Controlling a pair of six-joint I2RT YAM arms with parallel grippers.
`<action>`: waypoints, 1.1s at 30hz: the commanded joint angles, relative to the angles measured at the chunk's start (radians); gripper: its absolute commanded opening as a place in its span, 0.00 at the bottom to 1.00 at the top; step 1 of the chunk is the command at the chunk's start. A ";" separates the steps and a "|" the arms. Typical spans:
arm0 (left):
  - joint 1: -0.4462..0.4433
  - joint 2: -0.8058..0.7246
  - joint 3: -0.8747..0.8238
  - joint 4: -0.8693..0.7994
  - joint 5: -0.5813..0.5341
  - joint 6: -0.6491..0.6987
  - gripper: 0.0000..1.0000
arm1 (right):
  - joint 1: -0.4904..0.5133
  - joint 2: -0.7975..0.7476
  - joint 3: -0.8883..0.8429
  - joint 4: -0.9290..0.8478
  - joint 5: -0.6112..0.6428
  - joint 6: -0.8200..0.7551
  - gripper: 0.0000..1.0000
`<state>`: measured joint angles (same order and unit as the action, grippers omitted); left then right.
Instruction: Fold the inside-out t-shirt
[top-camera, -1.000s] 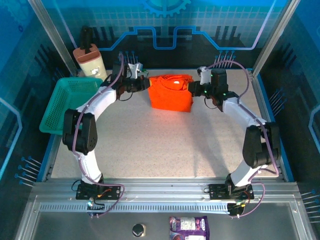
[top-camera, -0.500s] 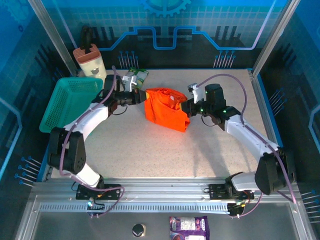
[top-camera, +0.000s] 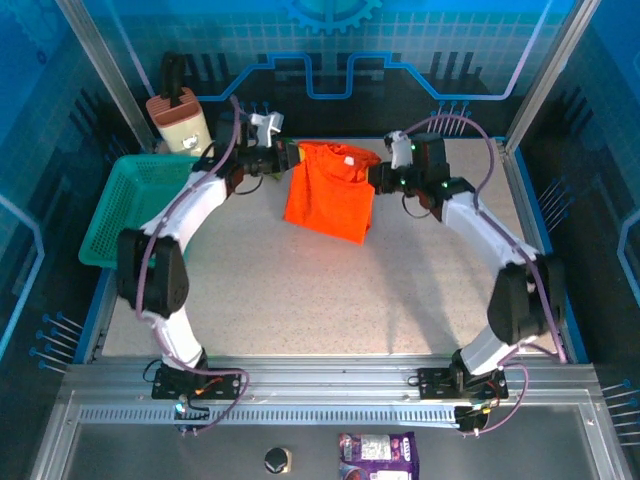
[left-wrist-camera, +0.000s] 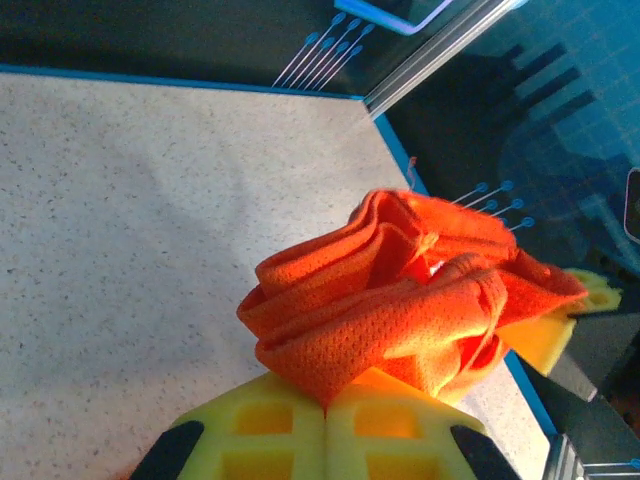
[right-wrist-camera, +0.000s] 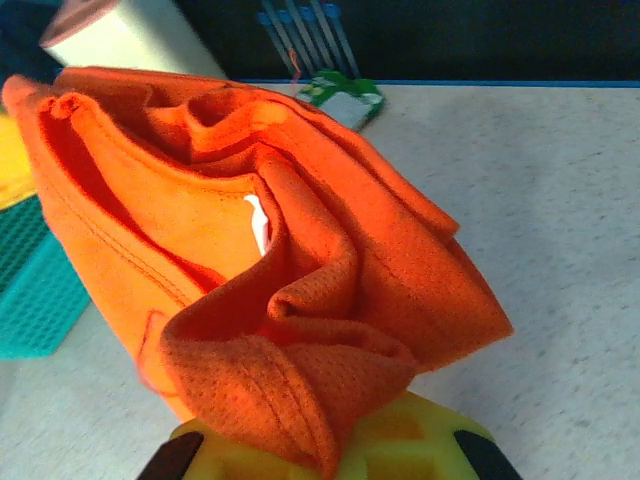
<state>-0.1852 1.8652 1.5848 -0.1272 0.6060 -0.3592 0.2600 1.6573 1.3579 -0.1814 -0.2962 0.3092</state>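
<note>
**Cloth Covers the Fingertips**

Bunched t-shirt (left-wrist-camera: 400, 300) hides the tips of the left gripper (left-wrist-camera: 325, 415), whose yellow fingers (left-wrist-camera: 262, 432) run off the bottom edge. The right gripper (right-wrist-camera: 338, 452) is buried and cropped the same way. A green packet (right-wrist-camera: 342, 97) sits half behind the cloth; the basket (right-wrist-camera: 35, 295) is cut by the left edge.

Light: bright overhead, blue cast at walls.
Shadows: soft, faint on table (top-camera: 300, 300).
Glare: inside-out t-shirt (left-wrist-camera: 400, 290) oversaturated in wrist views.
</note>
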 joint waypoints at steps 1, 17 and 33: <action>0.007 0.085 0.180 -0.037 0.017 0.013 0.00 | -0.041 0.089 0.136 0.015 -0.022 -0.007 0.00; 0.013 -0.083 -0.436 0.427 0.139 -0.091 0.00 | 0.028 -0.031 -0.225 0.065 -0.289 -0.287 0.00; 0.013 -0.372 -0.872 0.401 0.057 -0.083 0.00 | 0.214 -0.234 -0.580 0.026 -0.194 -0.154 0.00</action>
<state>-0.1795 1.5421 0.7464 0.2699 0.6853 -0.4465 0.4564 1.4601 0.8024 -0.1570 -0.4999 0.1036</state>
